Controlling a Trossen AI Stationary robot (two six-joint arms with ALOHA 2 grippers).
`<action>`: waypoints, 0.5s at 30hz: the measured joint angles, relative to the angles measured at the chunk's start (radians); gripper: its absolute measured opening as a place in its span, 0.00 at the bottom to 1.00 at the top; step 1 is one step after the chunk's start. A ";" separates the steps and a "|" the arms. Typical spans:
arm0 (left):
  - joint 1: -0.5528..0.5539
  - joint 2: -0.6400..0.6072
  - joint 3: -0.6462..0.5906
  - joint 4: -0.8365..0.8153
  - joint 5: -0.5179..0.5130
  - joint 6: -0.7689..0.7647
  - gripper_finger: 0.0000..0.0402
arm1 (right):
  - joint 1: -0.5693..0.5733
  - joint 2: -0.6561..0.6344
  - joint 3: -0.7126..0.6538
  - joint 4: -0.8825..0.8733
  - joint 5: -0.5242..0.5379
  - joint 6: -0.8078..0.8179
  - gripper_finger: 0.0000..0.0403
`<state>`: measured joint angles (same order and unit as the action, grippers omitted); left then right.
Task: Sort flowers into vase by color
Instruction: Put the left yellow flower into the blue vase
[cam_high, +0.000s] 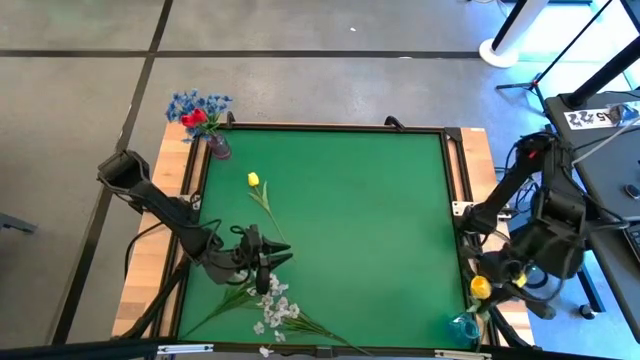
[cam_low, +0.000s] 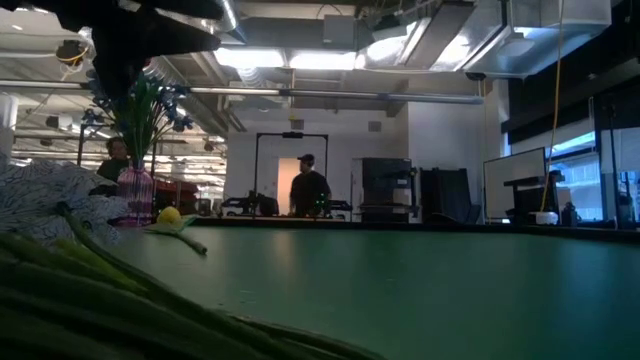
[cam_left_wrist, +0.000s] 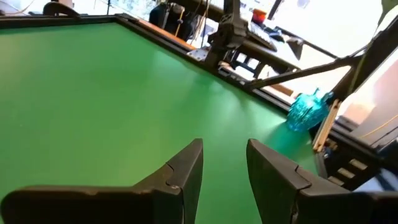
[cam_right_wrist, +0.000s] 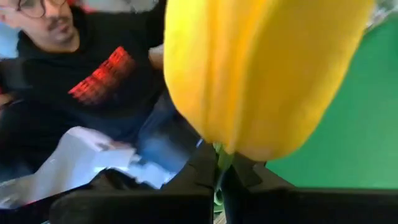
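My right gripper (cam_right_wrist: 219, 168) is shut on a yellow tulip (cam_high: 481, 288) past the mat's near right corner, just above a blue glass vase (cam_high: 463, 325). My left gripper (cam_high: 283, 260) hovers open with nothing between its fingers, well above the green mat's near left part. Lower down is a white blossom spray (cam_high: 275, 310) whose stalks lie flat on the mat. A second yellow tulip (cam_high: 253, 180) lies on the mat farther back. At the far left corner a pink vase (cam_high: 218, 148) holds blue sprigs (cam_high: 190, 103) and a red tulip (cam_high: 193, 117). My right gripper pinches the yellow tulip's green stalk (cam_right_wrist: 219, 157) between its two fingers, right below the bud. The bud (cam_right_wrist: 261, 74) stands just beyond the fingertips. The flower is lifted off the mat; whether its lower stalk touches the blue vase, I cannot tell.
A dark raised frame (cam_high: 330, 127) borders the green mat, with wooden table strips outside it. A person (cam_right_wrist: 74, 81) sits close by, off the table's near right corner, and others stand far off in the room (cam_low: 308, 185). The mat's middle and right (cam_high: 380, 220) are bare.
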<state>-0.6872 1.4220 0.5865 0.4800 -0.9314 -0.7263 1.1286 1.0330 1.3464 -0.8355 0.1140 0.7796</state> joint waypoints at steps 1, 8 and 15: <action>0.000 0.000 0.000 0.010 0.000 0.000 0.30 | 0.013 -0.005 0.000 -0.006 0.038 0.000 0.01; 0.000 0.000 0.003 0.162 0.091 0.063 0.30 | 0.093 -0.026 0.000 -0.076 0.103 0.049 0.01; -0.039 0.000 0.158 0.085 0.205 0.122 0.30 | 0.096 -0.064 0.000 -0.083 0.119 0.054 0.01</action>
<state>-0.7265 1.4220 0.7443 0.5648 -0.7267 -0.6042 1.2243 0.9693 1.3469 -0.9180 0.2334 0.8334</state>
